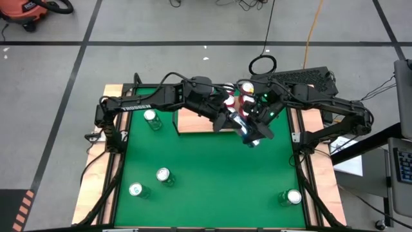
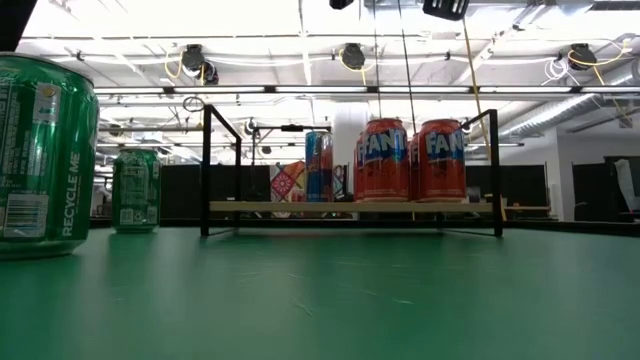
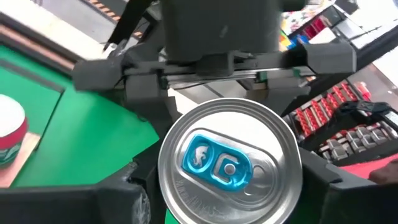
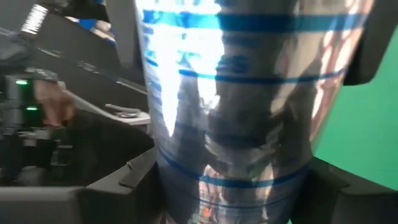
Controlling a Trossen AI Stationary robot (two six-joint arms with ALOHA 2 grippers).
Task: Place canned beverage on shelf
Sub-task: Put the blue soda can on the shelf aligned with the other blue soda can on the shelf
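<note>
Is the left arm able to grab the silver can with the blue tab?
Probably yes. The left fingers already sit on both sides of the silver can, around its top. The right gripper holds the same can by its side, so nothing seems to block it.

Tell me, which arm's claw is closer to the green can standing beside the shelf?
Left. The left gripper sits over the shelf, a short way from that green can. The right gripper, holding a silver can, is farther off, toward the shelf's other end.
</note>
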